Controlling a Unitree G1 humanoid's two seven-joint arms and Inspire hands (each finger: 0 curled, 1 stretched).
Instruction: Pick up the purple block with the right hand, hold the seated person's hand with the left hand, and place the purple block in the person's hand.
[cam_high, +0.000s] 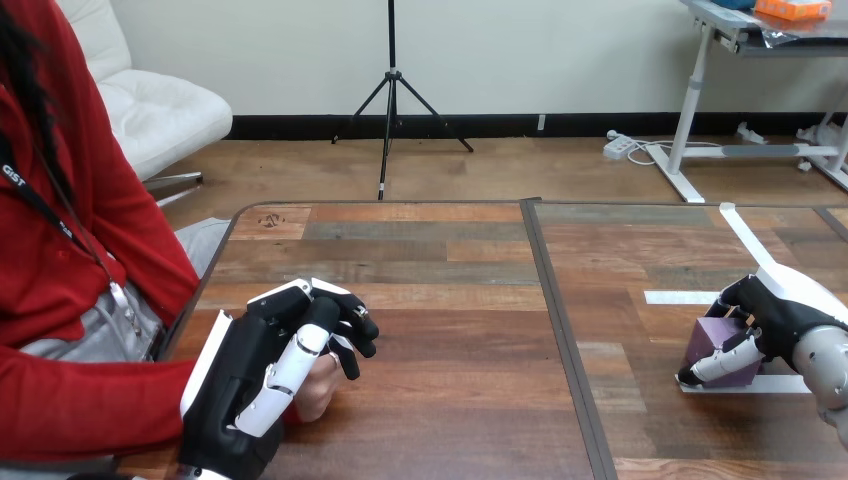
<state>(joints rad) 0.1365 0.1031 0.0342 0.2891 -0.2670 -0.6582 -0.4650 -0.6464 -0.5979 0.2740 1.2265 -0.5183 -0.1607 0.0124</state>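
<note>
- Where's the purple block (722, 350)?
- Far right of the tabletop (450, 330), by the white tape (782, 384), with the right hand (790, 312) curled round it.
- And the left hand (250, 372)?
- At the left edge, fingers curled above the person's hand (318, 392).

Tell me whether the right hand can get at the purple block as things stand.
Likely yes: the right hand has fingers and thumb curled round the purple block; nothing stands between them.

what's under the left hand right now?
The person's hand: a small part shows between the thumb and curled fingers of the left hand. The rest of it, and whether its palm is open, is covered.
</note>
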